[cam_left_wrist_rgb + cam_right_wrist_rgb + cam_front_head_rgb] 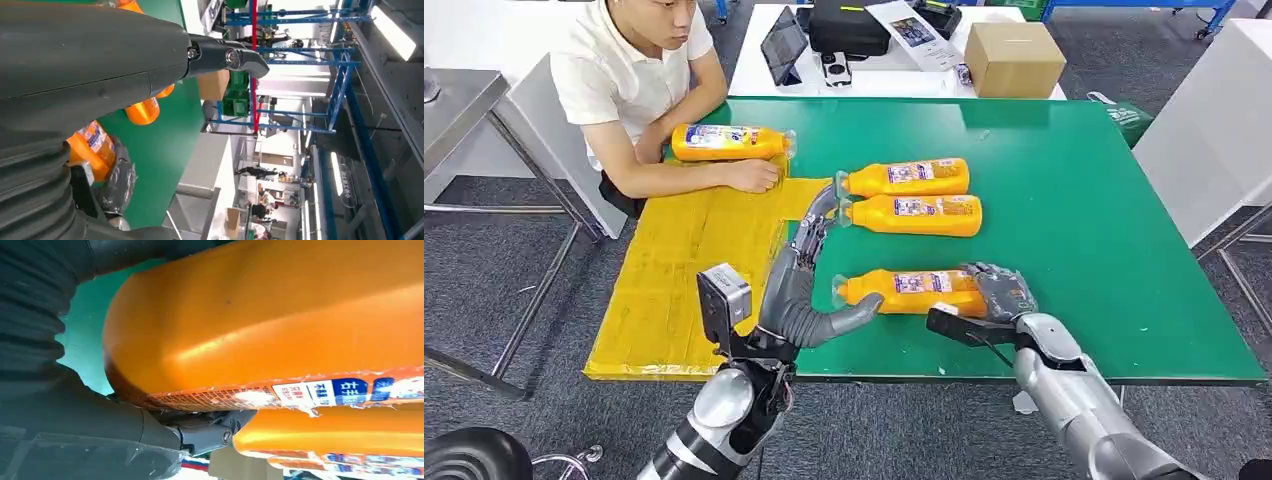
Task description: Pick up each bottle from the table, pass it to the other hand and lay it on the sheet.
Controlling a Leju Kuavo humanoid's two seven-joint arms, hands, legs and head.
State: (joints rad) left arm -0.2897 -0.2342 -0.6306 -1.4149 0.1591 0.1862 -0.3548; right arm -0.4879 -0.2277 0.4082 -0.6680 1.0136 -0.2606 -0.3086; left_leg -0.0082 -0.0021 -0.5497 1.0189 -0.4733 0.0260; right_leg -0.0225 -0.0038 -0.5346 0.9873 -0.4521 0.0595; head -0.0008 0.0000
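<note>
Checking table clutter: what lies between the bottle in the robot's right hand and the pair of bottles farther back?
Bare green table, seen in the head view, between the held bottle and the pair.

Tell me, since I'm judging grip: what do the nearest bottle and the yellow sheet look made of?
Nearest bottle: likely smooth, glossy orange plastic, with highlights on its body and a printed label. Yellow sheet: seemingly shiny, thin plastic film or tape, flat with faint creases.

Grey floor [514,260], white table [764,75], blue shelving [345,75] behind.
</note>
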